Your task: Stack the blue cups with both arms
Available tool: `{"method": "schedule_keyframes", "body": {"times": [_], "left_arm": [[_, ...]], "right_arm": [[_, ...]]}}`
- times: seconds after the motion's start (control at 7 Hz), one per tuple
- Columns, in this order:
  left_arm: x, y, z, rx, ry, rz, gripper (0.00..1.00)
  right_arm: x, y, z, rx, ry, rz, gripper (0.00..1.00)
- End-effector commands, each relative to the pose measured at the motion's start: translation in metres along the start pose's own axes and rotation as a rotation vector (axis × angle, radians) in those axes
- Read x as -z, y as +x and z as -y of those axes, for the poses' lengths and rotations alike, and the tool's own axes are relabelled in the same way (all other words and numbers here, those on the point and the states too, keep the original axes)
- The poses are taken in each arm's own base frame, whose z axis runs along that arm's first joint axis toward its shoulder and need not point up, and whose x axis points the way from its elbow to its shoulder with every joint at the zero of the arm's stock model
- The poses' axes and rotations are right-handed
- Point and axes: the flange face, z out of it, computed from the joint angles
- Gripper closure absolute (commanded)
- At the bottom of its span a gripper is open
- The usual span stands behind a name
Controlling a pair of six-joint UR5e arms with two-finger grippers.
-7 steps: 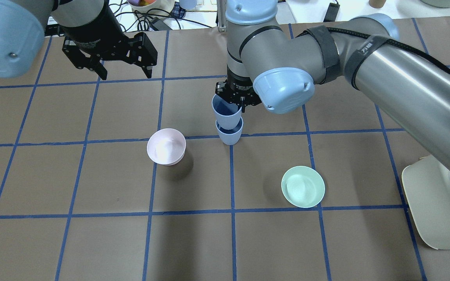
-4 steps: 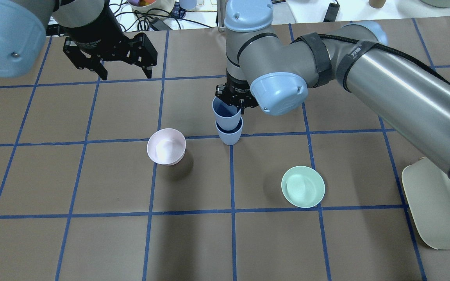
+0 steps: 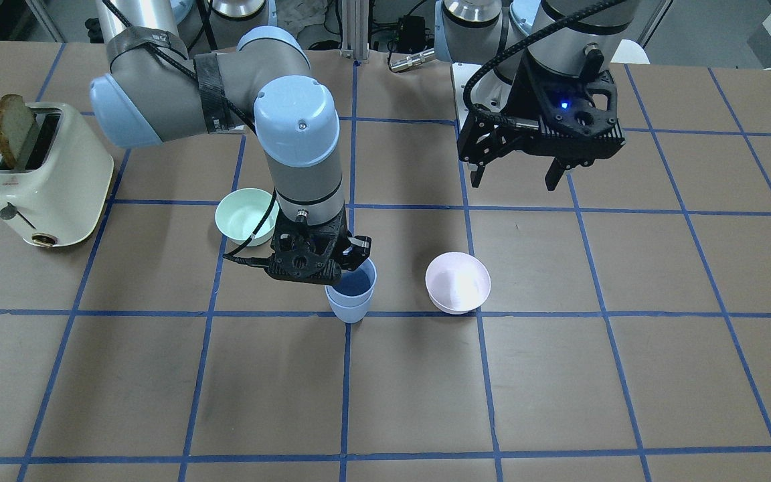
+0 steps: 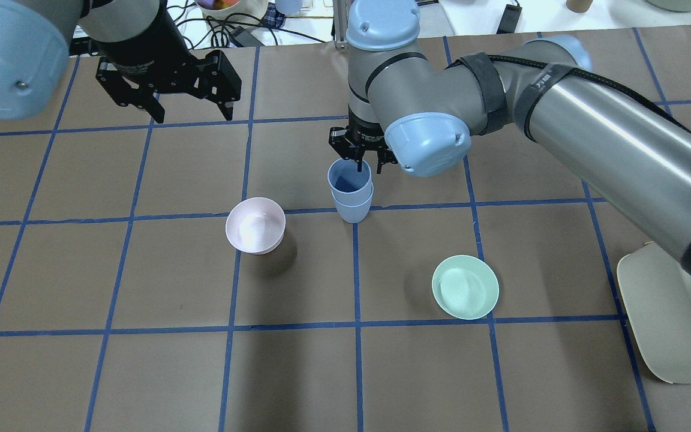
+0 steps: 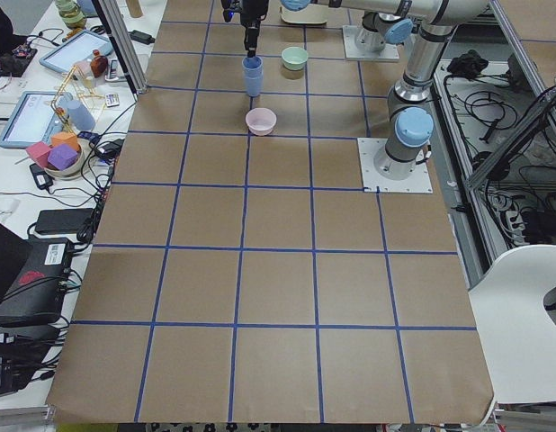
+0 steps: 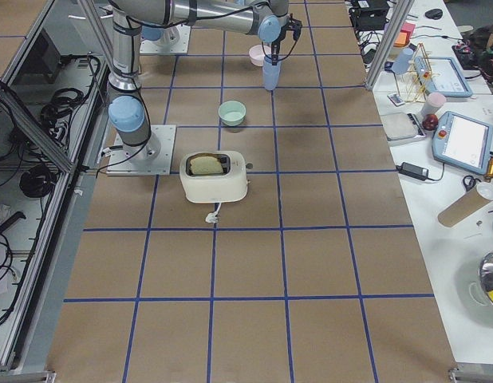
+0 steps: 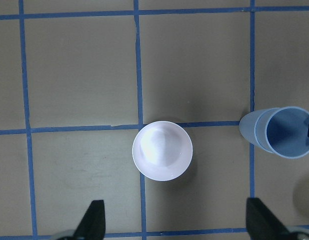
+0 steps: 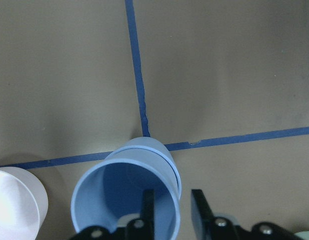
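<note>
The two blue cups (image 4: 351, 195) stood nested near the table's middle, right on a crossing of blue tape lines. They were smooth, thin-walled plastic tumblers, tapered, pale periwinkle with lighter rims. The upper cup (image 4: 349, 179) sat deep in the lower cup (image 4: 352, 213), with only a narrow band of the lower one showing beneath its rim. The right gripper (image 8: 172, 192) hung straight down over the stack, black fingers astride the upper cup's wall: one finger inside the cup, the other outside. The wrist view showed a sliver of space on both sides of that wall, so the jaws were parted a little and pinched nothing.

Across the way, the left gripper (image 4: 192, 115) hovered well apart from the cups, jaws spread wide and holding nothing, a blue light glowing on its black body. Below its camera sat the pink bowl (image 7: 162, 150), round and glossy, near the stack. The mint-green bowl (image 4: 465, 287), round too, sat apart on the right arm's side. Both bowls showed only smooth insides catching the light. The table (image 4: 141, 270) wore matte brown paper gridded in blue tape. At the right arm's end stood a cream toaster (image 3: 51, 181), rounded and shiny, with a browned slice of bread (image 3: 11, 127) upright in one slot.
</note>
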Motion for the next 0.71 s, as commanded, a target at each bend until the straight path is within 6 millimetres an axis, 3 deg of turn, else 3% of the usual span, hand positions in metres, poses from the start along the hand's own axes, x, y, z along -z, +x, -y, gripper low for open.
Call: {"method": "schedule_keyframes", "body": {"times": [0.0, 0.43, 0.57], "left_arm": [[0.001, 0.000, -0.001, 0.000, 0.001, -0.001, 0.00], [0.002, 0.000, -0.001, 0.000, 0.002, -0.001, 0.00], [0.002, 0.000, -0.001, 0.000, 0.002, -0.001, 0.00]], "right_arm": [[0.033, 0.008, 0.004, 0.031, 0.042, 0.011, 0.00], [0.083, 0.080, 0.015, 0.135, 0.009, -0.016, 0.00], [0.094, 0.088, 0.013, 0.159, 0.026, -0.033, 0.00]]}}
